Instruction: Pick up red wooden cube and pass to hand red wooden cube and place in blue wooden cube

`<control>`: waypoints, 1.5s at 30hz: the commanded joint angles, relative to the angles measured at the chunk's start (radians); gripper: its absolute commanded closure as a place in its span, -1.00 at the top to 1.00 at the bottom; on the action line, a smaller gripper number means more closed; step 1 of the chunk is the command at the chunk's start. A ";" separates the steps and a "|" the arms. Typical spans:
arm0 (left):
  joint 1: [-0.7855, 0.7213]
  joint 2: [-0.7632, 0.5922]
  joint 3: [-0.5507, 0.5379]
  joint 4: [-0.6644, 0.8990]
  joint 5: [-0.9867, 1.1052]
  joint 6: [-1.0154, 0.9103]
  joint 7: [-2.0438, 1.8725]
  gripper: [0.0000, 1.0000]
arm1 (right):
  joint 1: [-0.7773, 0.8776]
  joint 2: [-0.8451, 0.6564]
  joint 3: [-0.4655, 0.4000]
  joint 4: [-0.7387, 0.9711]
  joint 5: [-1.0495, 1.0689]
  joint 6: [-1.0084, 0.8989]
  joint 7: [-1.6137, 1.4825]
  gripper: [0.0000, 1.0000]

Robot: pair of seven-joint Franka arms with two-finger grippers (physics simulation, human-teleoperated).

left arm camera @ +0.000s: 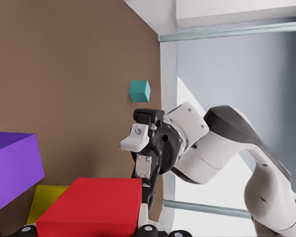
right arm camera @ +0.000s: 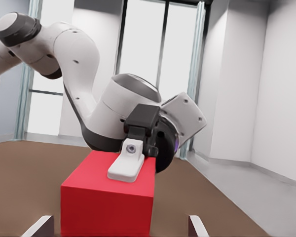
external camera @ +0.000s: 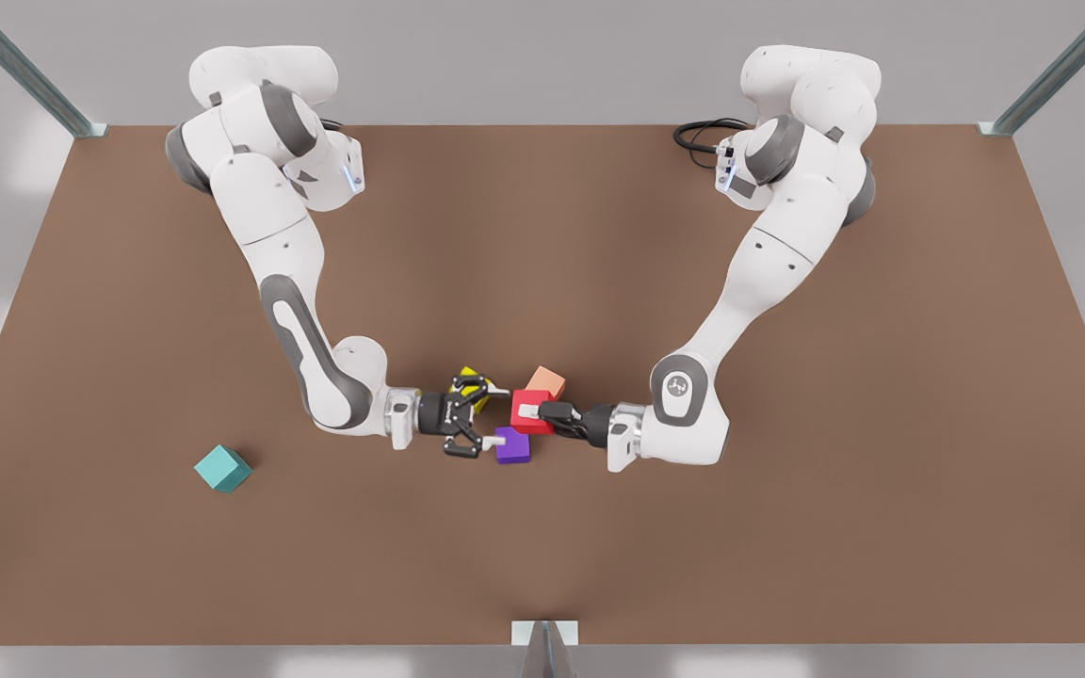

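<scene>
The red cube [external camera: 528, 397] sits near the middle of the bench [external camera: 787, 527], a little toward its front edge, gripped by the left gripper [external camera: 531, 411], which reaches in from the front view's right. One pale fingertip [right arm camera: 126, 167] lies flat across the cube's upper face, and the jaws are clamped on the cube.

Facing it from the front view's left, the right gripper [external camera: 503, 412] is spread wide, its two fingertips just short of the cube's near face, one to either side and not touching.

Three other cubes crowd close around: a purple cube [external camera: 512, 448] just in front of the red one, an orange cube [external camera: 548, 380] just behind it, and a yellow cube [external camera: 467, 381] behind the right gripper's fingers. The teal cube [external camera: 222, 468] rests alone on the bench, well apart, toward the front-left corner as the front view shows it.

The bench top is plain matte brown, unmarked, with metal frame posts [external camera: 81, 122] rising at its back corners and a bracket [external camera: 544, 633] at the middle of the front edge. Around it the room has pale grey walls and tall, bright windows [right arm camera: 140, 69] with slim metal frames.
</scene>
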 commanded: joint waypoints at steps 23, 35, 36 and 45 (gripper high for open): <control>0.000 0.000 -0.001 0.000 -0.025 -0.002 0.138 0.17 | -0.006 -0.001 0.028 -0.018 0.016 0.014 -0.222 1.00; 0.000 0.000 -0.002 0.000 -0.025 -0.002 0.138 0.17 | 0.005 0.001 0.036 -0.015 0.027 0.029 -0.220 1.00; 0.000 0.000 -0.002 0.000 -0.025 -0.002 0.138 0.17 | 0.006 0.007 0.037 -0.010 0.027 0.031 -0.220 1.00; -0.004 0.002 -0.002 0.000 -0.025 0.010 0.138 0.17 | 0.008 0.009 0.057 -0.005 0.033 0.060 -0.218 1.00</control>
